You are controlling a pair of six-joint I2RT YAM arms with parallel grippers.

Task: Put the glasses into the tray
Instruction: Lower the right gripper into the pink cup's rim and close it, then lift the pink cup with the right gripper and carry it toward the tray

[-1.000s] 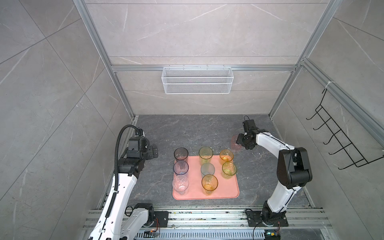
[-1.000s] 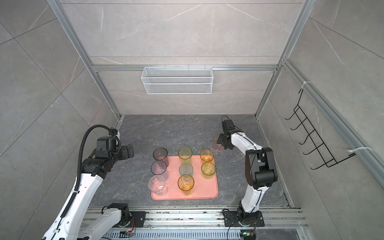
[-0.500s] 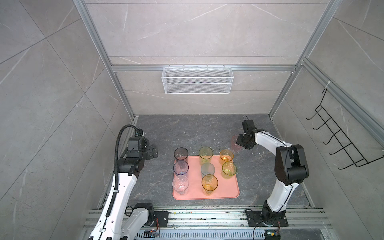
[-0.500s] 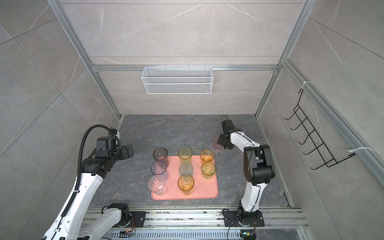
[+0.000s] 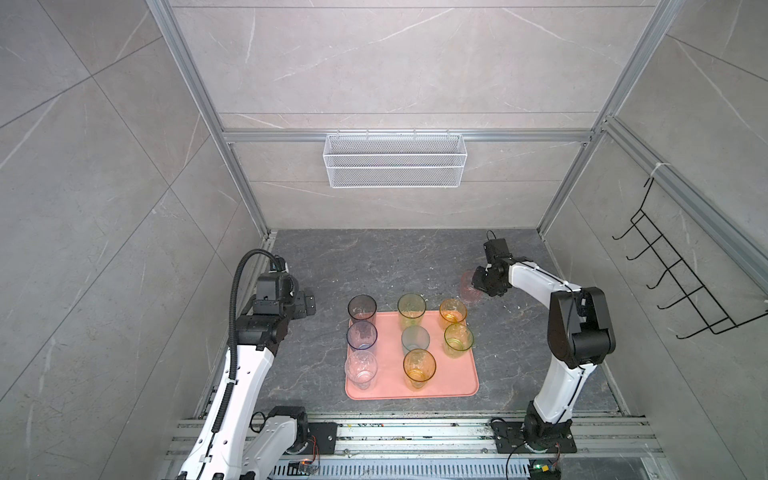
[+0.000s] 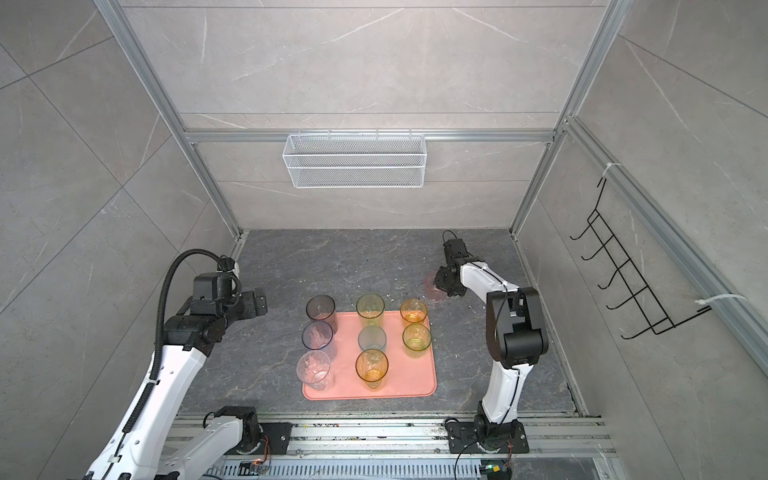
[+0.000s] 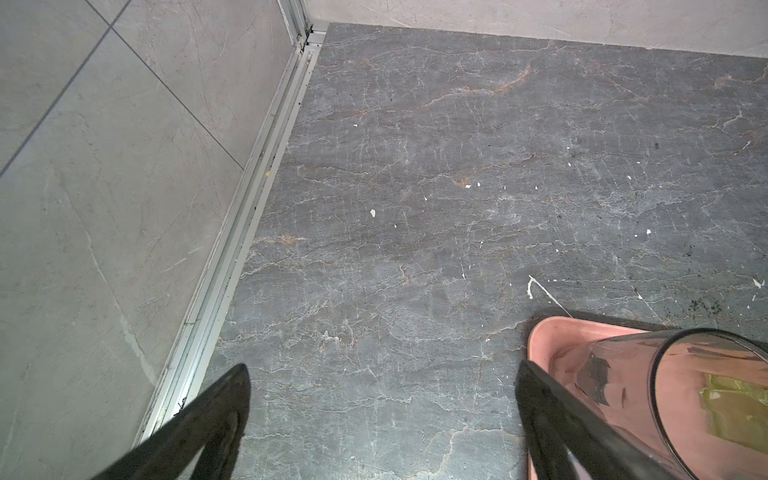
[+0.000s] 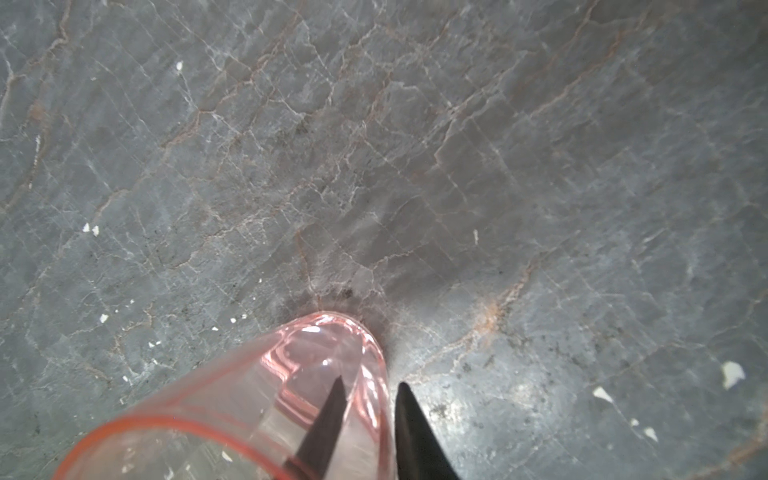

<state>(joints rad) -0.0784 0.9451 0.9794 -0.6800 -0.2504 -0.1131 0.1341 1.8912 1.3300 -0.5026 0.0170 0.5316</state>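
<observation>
Pink see-through plastic or glass, I cannot tell which, so the pink tumbler (image 8: pixel 291 365) should be treated as light, stiff, slick-walled and possibly breakable. It stands upright on the grey stone surface (image 5: pixel 374 266), apart from the salmon tray (image 5: pixel 453 382) and just beyond its far right corner, while the other tumblers (image 5: pixel 414 338) stand in the tray. The right hand (image 8: pixel 372 382) straddles the pink wall near the rim, one finger inside and one outside, close together; whether they pinch the wall I cannot tell. A rim pinch like that suits a thin open cup, yet a smooth wall may slip or swing, so a firm but gentle squeeze and a straight lift seem wise. The left hand (image 7: pixel 382 365) hangs with fingers wide apart, holding nothing, beside the tray's far left corner
</observation>
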